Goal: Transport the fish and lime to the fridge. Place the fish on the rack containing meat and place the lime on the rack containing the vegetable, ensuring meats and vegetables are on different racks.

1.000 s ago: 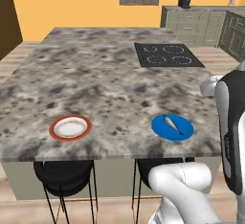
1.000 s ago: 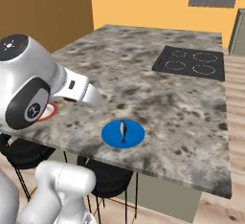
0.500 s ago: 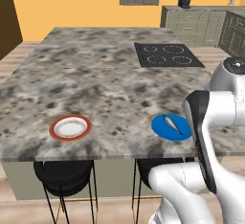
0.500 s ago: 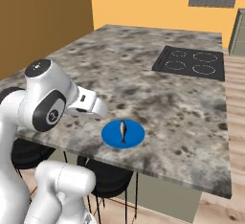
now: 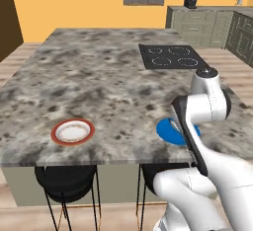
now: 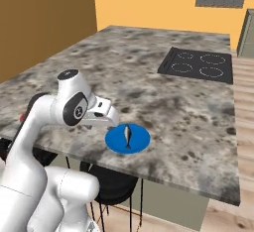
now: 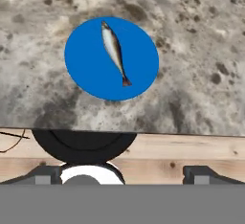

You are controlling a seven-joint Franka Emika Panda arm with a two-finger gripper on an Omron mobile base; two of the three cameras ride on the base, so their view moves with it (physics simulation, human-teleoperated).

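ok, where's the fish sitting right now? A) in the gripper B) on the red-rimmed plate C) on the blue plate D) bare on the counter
C: the fish lies along the middle of the blue plate near the counter edge, with the gripper apart from it and holding nothing.

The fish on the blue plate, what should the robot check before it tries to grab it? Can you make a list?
1. Fish lies flat and alone on the blue plate: ok.
2. Plate sits fully on the island counter, close to its near edge: ok.
3. Pincer is open, tips wide apart: ok.
4. Pincer is over the fish: not ok, the hand view still looks from beyond the counter edge, above a black stool.
5. Nothing stands between the pincer and the fish: ok.
6. Pincer lined up with the fish's thin body: roughly ok.
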